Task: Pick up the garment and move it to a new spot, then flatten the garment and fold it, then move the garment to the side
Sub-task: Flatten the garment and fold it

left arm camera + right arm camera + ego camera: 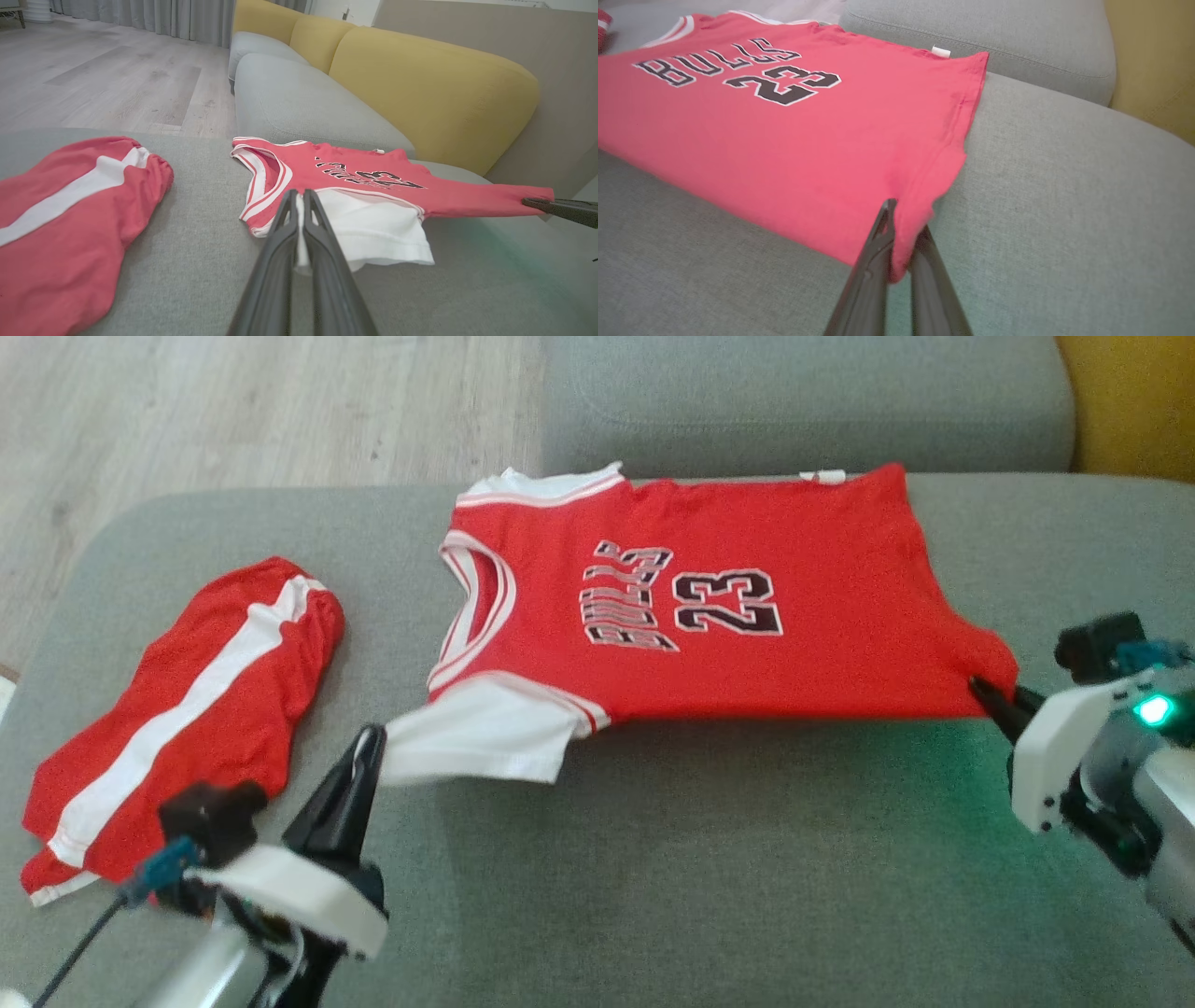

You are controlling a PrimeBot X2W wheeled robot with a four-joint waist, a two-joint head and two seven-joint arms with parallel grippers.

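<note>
**Item: red basketball jersey** (794, 653). It is spread front-up on the grey sofa seat cushion (653, 877), with the neck toward the robot's left and the hem toward its right. The trim is white and the white sleeve (467, 751) is on the near side.
- **Lettering:** "BULLS" above "23", black outlined in white. A small white tag (822, 477) sits at the far hem corner, too small to read.
- **Lie:** the far edge rests along the seam with the next grey cushion. The near edge is drawn taut and raised just off the seat.

**Left gripper** (372, 735). It reaches in low from the lower left, fingers pointing up and away, pinched closed on the end of the white sleeve.

**Right gripper** (982, 691). It comes from the right with fingers pointing left, clamped on the near hem corner. A green wrist light tints the cushion beneath.

**Surroundings:**
- Red shorts with a white stripe (187, 709) lie well apart on the left.
- Bare grey seat lies between the jersey and the robot, and beyond the hem on the right.
- The cushion's rounded left edge gives onto a wood floor (233, 411).
- Yellow back cushions (420, 88) stand behind.
</note>
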